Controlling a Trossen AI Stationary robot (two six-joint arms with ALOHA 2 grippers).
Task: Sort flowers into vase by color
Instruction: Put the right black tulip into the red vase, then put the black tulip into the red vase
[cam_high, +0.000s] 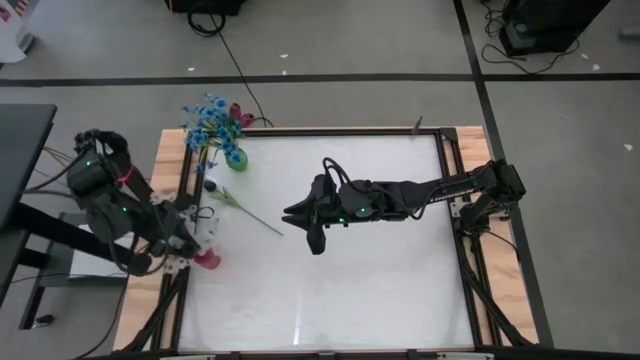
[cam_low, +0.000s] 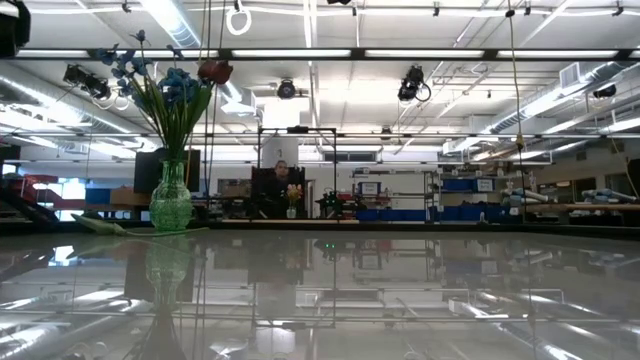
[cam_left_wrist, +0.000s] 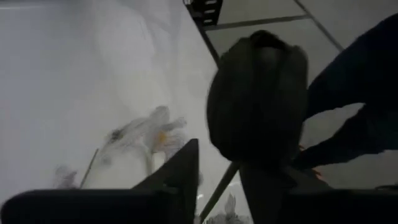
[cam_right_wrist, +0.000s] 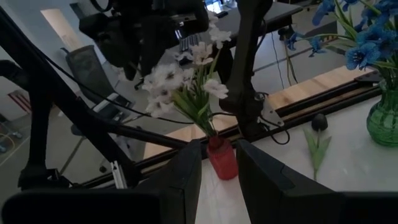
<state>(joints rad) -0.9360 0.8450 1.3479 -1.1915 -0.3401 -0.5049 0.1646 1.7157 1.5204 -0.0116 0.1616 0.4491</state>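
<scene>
A green glass vase at the table's far left holds blue flowers and one dark red head. Nearer stands a small red vase with white flowers. A dark-headed flower lies flat on the table between them. My left gripper hovers over the red vase, fingers apart, with the thin stem of a dark flower running between them. My right gripper hangs open above the table's middle, facing the red vase and holding nothing. My left gripper has the dark flower's stem in the gap between its two parted fingers, just below the head. I cannot tell whether either finger touches the stem. The head stands up above the fingers, and the stem's lower end is out of the frame.
The left arm's links stand close behind the red vase. The table's wooden border runs along the left edge beside both vases. The white tabletop stretches from the middle to the right and the near edge.
</scene>
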